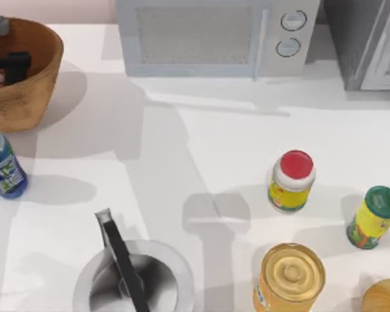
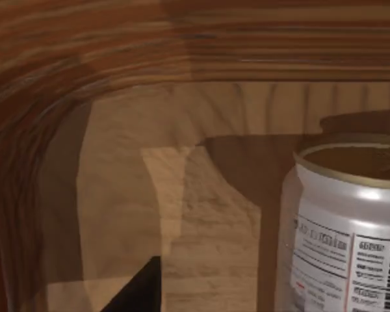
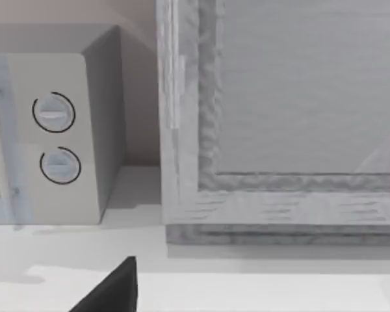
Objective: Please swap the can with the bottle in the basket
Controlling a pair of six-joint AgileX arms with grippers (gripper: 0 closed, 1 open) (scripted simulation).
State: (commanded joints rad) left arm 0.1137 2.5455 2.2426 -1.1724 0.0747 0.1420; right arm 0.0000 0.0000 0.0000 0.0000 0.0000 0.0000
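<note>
- Nearest the top camera, at the near edge of the table point(image 1: 201, 130), stand a grey bowl point(image 1: 133, 279) with a dark utensil, a gold-lidded yellow tin point(image 1: 290, 278) and a rounded tan object point(image 1: 383, 298) at the near right corner.
- The can point(image 2: 344, 227) stands inside the basket point(image 1: 32, 78) at the table's far left; in the top view it peeks out by the basket's left wall, under the left gripper point(image 1: 10, 65).
- The left gripper is down inside the basket, close beside the can; I cannot tell how wide its fingers stand or whether they touch the can.
- The bottle point(image 1: 3, 166) stands on the table just near of the basket, at the left edge, outside it.
- Judged step: reaching for the can to lift it out. The next move calls for closing squarely around the can's body and raising it clear of the flaring wall, before the bottle goes in.
- The right gripper point(image 3: 110, 289) is parked facing the microwave point(image 1: 214, 36) and a grey cabinet point(image 1: 370, 39); I cannot tell its finger state.
- A red-capped jar point(image 1: 291, 181) and a green-capped jar point(image 1: 374, 217) stand at the right.
- The can carries a barcode and small print, too fine to read; the bottle's blue-and-green label is unreadable.
</note>
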